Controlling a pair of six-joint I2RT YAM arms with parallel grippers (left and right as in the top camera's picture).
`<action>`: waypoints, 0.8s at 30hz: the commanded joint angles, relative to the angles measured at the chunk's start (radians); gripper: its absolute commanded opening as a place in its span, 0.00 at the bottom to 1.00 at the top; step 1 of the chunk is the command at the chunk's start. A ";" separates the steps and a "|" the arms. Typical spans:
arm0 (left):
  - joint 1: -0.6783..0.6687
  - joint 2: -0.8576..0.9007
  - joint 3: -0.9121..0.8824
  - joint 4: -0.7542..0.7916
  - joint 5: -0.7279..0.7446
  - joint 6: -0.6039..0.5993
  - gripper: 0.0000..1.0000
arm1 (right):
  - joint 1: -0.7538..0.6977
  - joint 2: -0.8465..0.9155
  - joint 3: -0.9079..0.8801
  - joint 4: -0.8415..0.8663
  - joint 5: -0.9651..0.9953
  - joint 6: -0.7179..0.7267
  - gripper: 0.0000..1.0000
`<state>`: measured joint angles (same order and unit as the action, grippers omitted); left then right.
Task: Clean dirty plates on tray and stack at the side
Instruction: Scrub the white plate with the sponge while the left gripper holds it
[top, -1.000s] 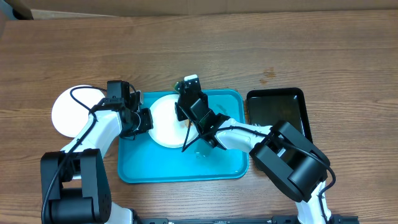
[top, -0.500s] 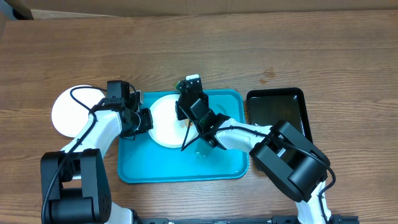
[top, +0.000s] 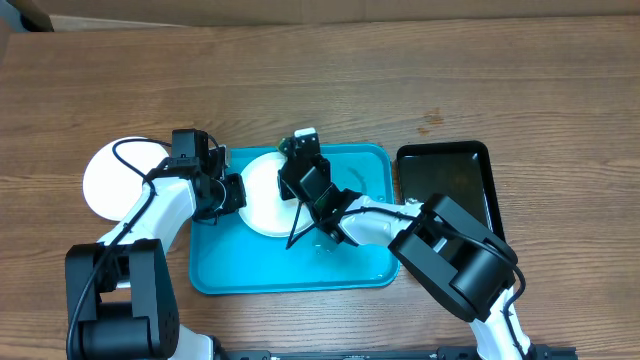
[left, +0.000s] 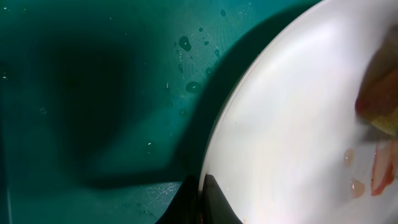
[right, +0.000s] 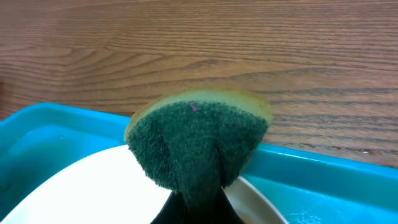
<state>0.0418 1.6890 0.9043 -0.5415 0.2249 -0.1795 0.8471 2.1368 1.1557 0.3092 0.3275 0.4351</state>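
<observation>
The left jaws are clenching the rim of a white plate (top: 262, 195) that is lying in the turquoise tray (top: 290, 275). The right jaws are squeezing a folded green sponge (right: 199, 137) at that plate's far edge. A second plate (top: 105, 180) is resting on the wooden surface (top: 400, 80), left of the tray.

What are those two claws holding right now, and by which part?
The right gripper pinches the folded green-and-yellow sponge by its lower middle. The left gripper seems to clamp the round white plate by its rim.
</observation>
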 joint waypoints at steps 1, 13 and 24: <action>0.003 0.011 -0.001 0.004 0.009 0.023 0.04 | 0.013 0.014 0.016 -0.016 0.032 0.011 0.04; 0.003 0.011 -0.001 0.004 0.009 0.023 0.04 | 0.036 0.011 0.016 -0.134 0.082 0.011 0.04; 0.003 0.011 -0.001 0.004 0.000 0.015 0.04 | 0.050 -0.077 0.016 -0.256 0.009 0.064 0.04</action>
<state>0.0418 1.6890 0.9039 -0.5449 0.2279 -0.1757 0.8845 2.1006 1.1740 0.0757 0.3893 0.4679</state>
